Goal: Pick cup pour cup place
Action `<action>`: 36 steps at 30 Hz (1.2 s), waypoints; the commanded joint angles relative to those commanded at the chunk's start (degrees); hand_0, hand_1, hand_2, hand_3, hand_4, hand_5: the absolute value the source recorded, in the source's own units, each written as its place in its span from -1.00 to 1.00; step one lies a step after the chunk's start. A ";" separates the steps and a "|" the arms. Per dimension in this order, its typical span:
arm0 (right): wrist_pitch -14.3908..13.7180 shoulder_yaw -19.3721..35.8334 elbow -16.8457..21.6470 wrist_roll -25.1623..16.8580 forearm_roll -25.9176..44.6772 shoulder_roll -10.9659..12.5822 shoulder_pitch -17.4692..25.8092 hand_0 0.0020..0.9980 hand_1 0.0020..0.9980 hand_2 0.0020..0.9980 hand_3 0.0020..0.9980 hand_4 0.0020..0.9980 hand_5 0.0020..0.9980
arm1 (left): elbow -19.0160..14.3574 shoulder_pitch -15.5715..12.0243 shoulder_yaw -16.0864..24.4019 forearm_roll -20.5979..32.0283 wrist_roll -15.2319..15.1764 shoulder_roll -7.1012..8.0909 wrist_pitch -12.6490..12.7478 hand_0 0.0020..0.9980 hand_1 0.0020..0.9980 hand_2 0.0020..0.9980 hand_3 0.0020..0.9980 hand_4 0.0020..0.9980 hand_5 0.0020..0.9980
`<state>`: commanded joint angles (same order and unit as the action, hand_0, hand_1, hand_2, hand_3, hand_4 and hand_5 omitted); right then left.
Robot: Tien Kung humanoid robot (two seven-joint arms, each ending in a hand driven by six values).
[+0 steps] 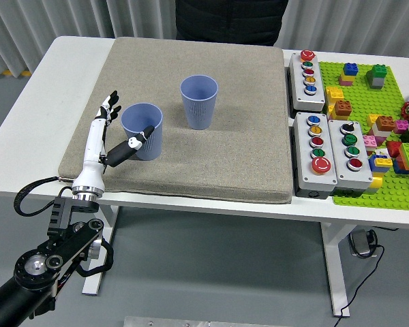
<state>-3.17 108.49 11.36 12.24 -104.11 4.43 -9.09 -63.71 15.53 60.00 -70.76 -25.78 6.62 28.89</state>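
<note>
While the near cup (142, 129) stands upright on the grey mat (211, 157), the left hand (109, 136) sits just to its left with fingers (110, 105) spread and holding nothing; the thumb (138, 138) reaches toward the cup's front wall and looks to be touching or nearly touching it, which cannot be told for sure. By the look of it, the step in hand lies at the cup's set-down or pick-up, since no grasp shows. If a pick is next, the hand must move right so the cup sits between thumb and fingers, then close around its wall.

Both cups are lavender-blue, ribbed, tapered and open at the top; what they hold cannot be seen. The far cup (199, 101) stands upright, near the first, to its right and farther back. A person in dark clothing (232, 20) stands at the far side, hands out of view. The right arm is not visible.
</note>
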 joint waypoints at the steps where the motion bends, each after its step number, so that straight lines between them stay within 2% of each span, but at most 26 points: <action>1: -0.04 -0.02 0.00 -0.01 0.11 0.01 0.00 0.40 0.41 0.29 0.25 -0.97 -0.37 | -1.27 -0.18 0.38 0.18 0.16 0.50 -0.27 0.85 0.88 1.00 1.00 1.00 0.02; 4: -0.13 -0.06 -0.02 -0.05 0.38 0.04 0.00 0.40 0.41 0.29 0.25 -0.97 -0.37 | -3.62 -0.14 1.20 0.72 0.26 1.49 -0.62 0.85 0.88 1.00 1.00 1.00 0.02; 5: -0.16 -0.06 -0.03 -0.06 0.42 0.05 -0.02 0.40 0.41 0.29 0.25 -0.97 -0.37 | -4.38 -0.04 1.67 0.85 0.31 1.77 -0.78 0.82 0.85 1.00 1.00 1.00 0.29; 10: -0.16 0.08 -0.04 -0.10 0.23 0.11 -0.33 0.40 0.41 0.29 0.25 -0.97 -0.37 | -5.54 1.60 5.51 3.34 0.34 2.72 -2.17 0.82 0.85 1.00 1.00 1.00 0.29; 11: -0.18 0.00 -0.04 -0.10 0.38 0.12 -0.37 0.40 0.41 0.29 0.25 -0.97 -0.37 | -5.52 2.03 6.34 4.71 0.52 2.89 -3.01 0.72 0.69 0.92 0.88 0.58 1.00; 15: -0.20 -0.19 -0.05 -0.08 0.63 0.10 -0.43 0.40 0.41 0.29 0.25 -0.97 -0.37 | -5.25 3.25 9.16 9.94 1.01 2.82 -5.37 0.72 0.69 0.92 0.88 0.58 1.00; 18: -0.25 -0.29 -0.03 -0.03 0.84 0.02 -0.51 0.40 0.41 0.29 0.25 -0.97 -0.37 | -4.64 4.21 10.93 14.23 2.07 2.11 -8.19 0.71 0.68 0.92 0.85 0.52 1.00; 22: -0.22 -0.30 -0.05 -0.06 0.79 0.01 -0.55 0.40 0.41 0.29 0.25 -0.97 -0.37 | -4.28 4.52 11.17 19.35 3.01 1.75 -11.47 0.71 0.68 0.92 0.85 0.52 1.00; 24: -0.25 -0.37 -0.05 -0.06 0.93 -0.03 -0.53 0.40 0.41 0.29 0.25 -0.97 -0.37 | -3.58 4.43 11.50 23.57 3.65 1.14 -14.10 0.73 0.69 0.93 0.84 0.51 1.00; 26: -0.26 -0.41 -0.04 -0.03 0.99 -0.06 -0.52 0.40 0.41 0.29 0.25 -0.97 -0.37 | -3.27 4.13 11.57 27.42 3.78 0.81 -15.56 0.73 0.69 0.93 0.84 0.51 1.00; 29: -0.25 -0.40 -0.04 -0.03 0.94 -0.10 -0.47 0.40 0.41 0.29 0.25 -0.98 -0.37 | -3.20 3.81 11.56 29.43 3.66 0.62 -15.91 0.74 0.70 0.93 0.84 0.50 1.00; 36: -0.22 -0.33 -0.04 -0.02 0.81 -0.11 -0.48 0.40 0.41 0.29 0.25 -0.98 -0.38 | -3.40 3.37 11.33 26.78 3.53 0.24 -15.03 0.74 0.71 0.93 0.83 0.51 1.00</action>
<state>-3.39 108.16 11.33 12.22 -103.31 4.32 -9.57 -67.11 18.89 71.33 -43.98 -22.24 6.86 13.86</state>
